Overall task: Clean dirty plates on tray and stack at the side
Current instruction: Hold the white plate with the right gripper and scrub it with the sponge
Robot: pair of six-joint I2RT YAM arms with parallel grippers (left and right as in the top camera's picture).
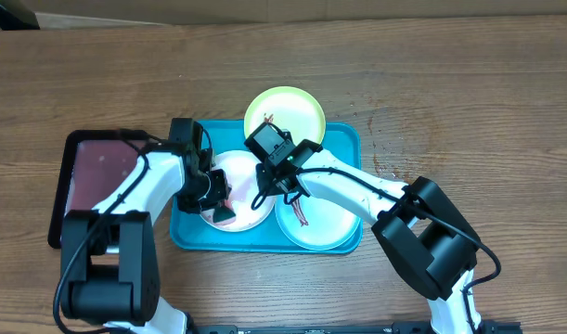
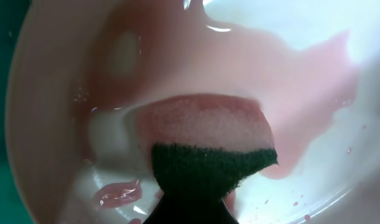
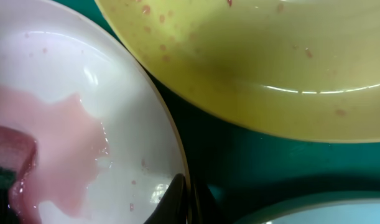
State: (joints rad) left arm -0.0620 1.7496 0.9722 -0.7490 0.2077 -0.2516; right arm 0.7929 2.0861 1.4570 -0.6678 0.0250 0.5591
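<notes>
**A:** Where is the white plate [image 1: 243, 174] relative to the fingers?

**B:** It lies in the left half of the turquoise tray [image 1: 344, 141]. The left arm's fingers [image 2: 190, 218] are clenched on a sponge [image 2: 208, 168]. Its dark green scouring face is towards the wrist camera and its pink face is pressed down into the plate's bowl, near the plate's near edge. A thin pink watery film [image 2: 289, 81] spreads across the bowl around it.

**A:** And the right side?

**B:** The right arm's fingers [image 3: 175, 190] are closed at the white plate's right rim. The rim looks nipped between them, though the wrist view is too close to be sure.

**A:** How crowded are the edges?

**B:** Tight. The pale mint plate [image 1: 331, 228] sits just beside the white one on the right, and both lie near the tray's front rim. The yellow-green plate [image 1: 288, 111], speckled with reddish spots, lies behind them and juts over the tray's far rim. Only a narrow strip of tray floor separates it from the white plate's rim.

**A:** Any open room?

**B:** A dark maroon tray [image 1: 97, 172] lies on the left, just beside the turquoise one. Bare wooden worktop [image 1: 450, 83] stretches behind the tray and to its right.
</notes>
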